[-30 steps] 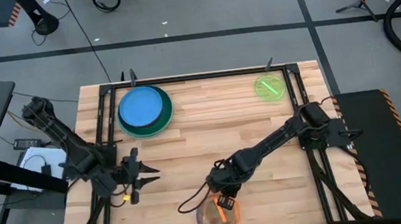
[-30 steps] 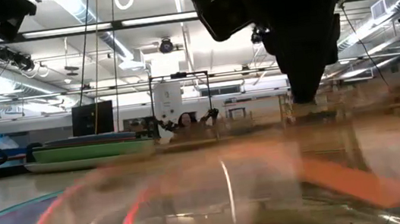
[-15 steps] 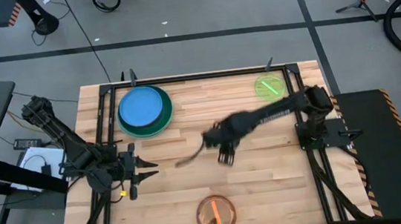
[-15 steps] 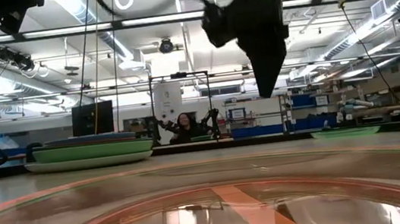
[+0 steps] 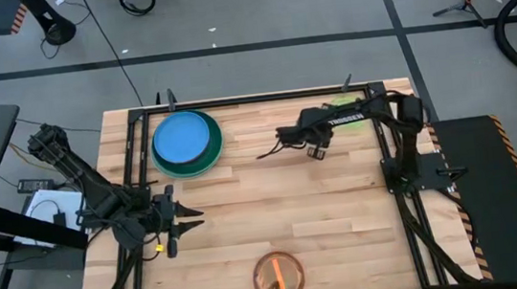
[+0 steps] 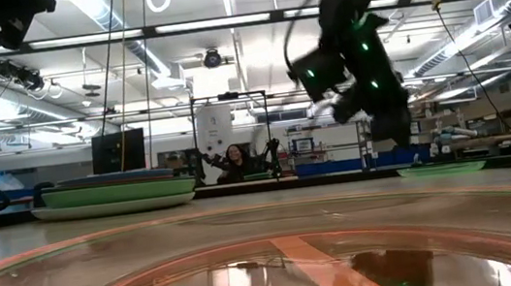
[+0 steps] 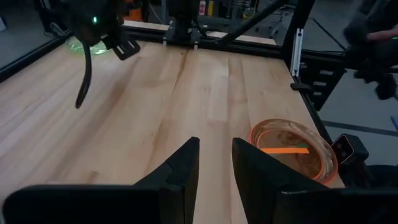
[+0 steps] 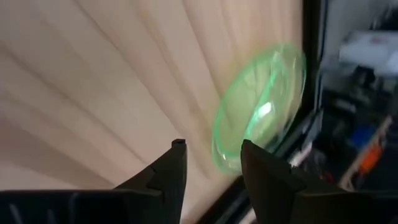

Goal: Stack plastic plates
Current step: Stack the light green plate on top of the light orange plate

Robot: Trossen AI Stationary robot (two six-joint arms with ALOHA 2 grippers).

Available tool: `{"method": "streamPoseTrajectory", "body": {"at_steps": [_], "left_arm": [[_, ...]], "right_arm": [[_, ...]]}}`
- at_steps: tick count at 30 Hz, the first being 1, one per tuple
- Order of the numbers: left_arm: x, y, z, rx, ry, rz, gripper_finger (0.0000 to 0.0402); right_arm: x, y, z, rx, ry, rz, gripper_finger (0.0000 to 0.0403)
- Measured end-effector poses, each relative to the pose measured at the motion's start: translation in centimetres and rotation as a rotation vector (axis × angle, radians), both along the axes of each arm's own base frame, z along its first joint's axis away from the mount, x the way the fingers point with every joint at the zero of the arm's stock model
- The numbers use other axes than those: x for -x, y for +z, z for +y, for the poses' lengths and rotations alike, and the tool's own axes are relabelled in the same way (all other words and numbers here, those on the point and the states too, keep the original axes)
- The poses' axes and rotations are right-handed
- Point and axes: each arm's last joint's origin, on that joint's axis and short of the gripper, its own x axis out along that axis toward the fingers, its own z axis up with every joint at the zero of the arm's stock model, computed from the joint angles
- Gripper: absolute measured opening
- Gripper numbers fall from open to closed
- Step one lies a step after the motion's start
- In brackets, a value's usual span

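Observation:
A blue plate [image 5: 181,138] tops a stack on a dark green plate [image 5: 195,166] at the table's far left; the low view shows this stack [image 6: 115,192] from the side. A clear orange plate [image 5: 279,277] lies flat at the near edge, also seen in the left wrist view [image 7: 292,152]. A lime plate [image 5: 355,124] lies at the far right, partly under my right arm. My right gripper [image 5: 316,148] hangs open and empty above the table, just left of the lime plate [image 8: 258,106]. My left gripper [image 5: 190,221] waits open at the left side.
A black frame [image 5: 263,98] runs around the table's edges. A loose cable [image 5: 269,150] dangles from my right wrist. Bare wood lies between the stack, the lime plate and the orange plate. A person sits in the room far behind the table [image 6: 235,158].
My right gripper has left the orange plate at the near edge and swung toward the far right, ending beside the lime plate. The orange plate has been set down flat. My left arm has kept still.

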Motion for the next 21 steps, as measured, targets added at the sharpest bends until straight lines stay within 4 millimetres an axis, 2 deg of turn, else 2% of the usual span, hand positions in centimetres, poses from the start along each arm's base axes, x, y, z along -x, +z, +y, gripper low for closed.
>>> {"method": "streamPoseTrajectory", "body": {"at_steps": [3, 5, 12, 15, 18, 21], "left_arm": [[0.0, 0.6, 0.0, -0.008, -0.002, -0.001, 0.0103], [-0.1, 1.8, -0.1, -0.016, -0.012, -0.025, 0.0103], [0.1, 9.7, 0.2, -0.051, -0.028, -0.134, 0.0103], [0.7, 12.1, 0.9, -0.071, -0.03, -0.119, 0.0103], [1.2, 13.0, 1.4, -0.103, -0.033, -0.092, 0.0103], [1.3, 12.9, 1.6, -0.15, -0.023, -0.064, 0.0103]], "right_arm": [[1.6, -1.8, -0.8, -0.028, -0.055, 0.028, 0.0154], [2.5, -2.7, -1.1, -0.058, -0.083, 0.033, 0.0154], [4.9, -4.3, -3.0, -0.03, -0.142, 0.08, 0.0154], [5.7, -4.8, -3.9, -0.013, -0.147, 0.094, 0.0154], [6.2, -5.4, -4.7, -0.024, -0.153, 0.067, 0.015], [6.6, -5.9, -5.4, -0.036, -0.168, 0.029, 0.0137]]}}
